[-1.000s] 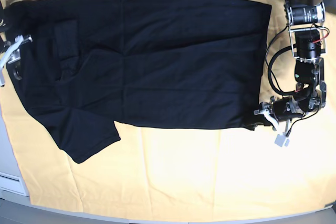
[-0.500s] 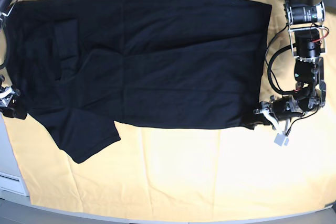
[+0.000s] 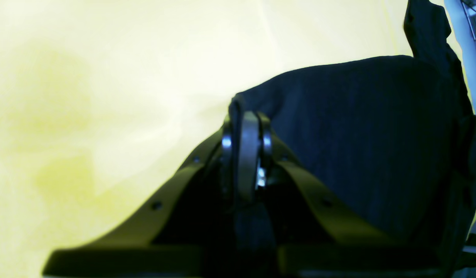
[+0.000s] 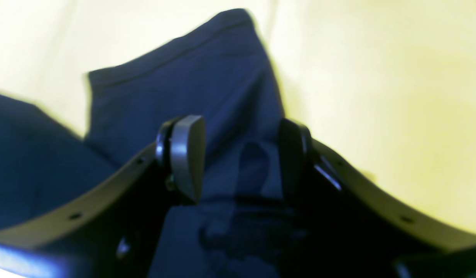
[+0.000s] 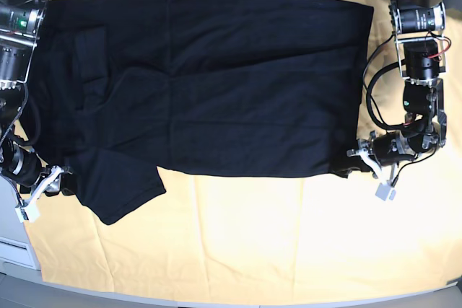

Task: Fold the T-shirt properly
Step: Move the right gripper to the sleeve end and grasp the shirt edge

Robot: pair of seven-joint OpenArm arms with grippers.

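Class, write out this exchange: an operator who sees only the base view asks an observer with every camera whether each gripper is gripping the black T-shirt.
Operator: Is the left gripper holding the plain black cotton T-shirt?
Observer: Yes. The left wrist view shows its jaws shut on a pinched edge of the fabric.
Operator: And the right gripper?
Observer: Not gripping. The right wrist view shows its jaws open, with the short sleeve lying loose between them.
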